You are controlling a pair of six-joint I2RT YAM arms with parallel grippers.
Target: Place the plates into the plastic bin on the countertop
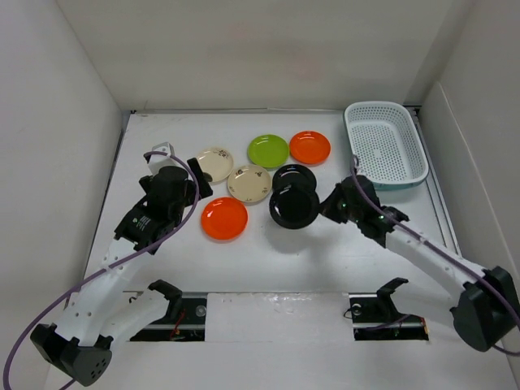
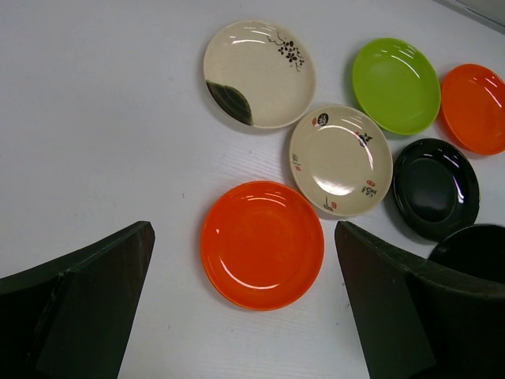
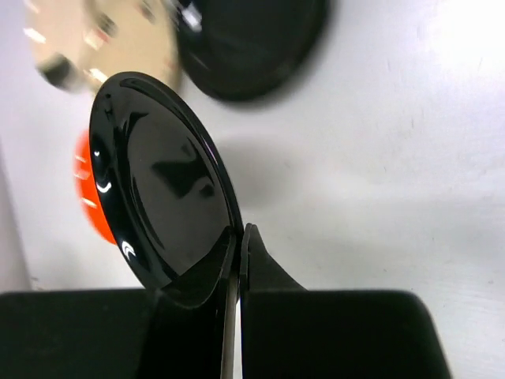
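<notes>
Left gripper (image 2: 243,230) hung wide open, holding nothing, over orange plate (image 2: 262,245), mid-table left. Right gripper (image 3: 239,234) pinched black plate (image 3: 162,181) by rim, tilted up. Other plates (image 1: 268,150) lay behind. Plastic bin (image 1: 386,146) sat far right corner.

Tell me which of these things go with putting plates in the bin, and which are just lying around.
Job: two orange plates, lime plate, two cream plates, black plate, second black plate in right claw, plastic bin.
Lying about: black clamps.
</notes>
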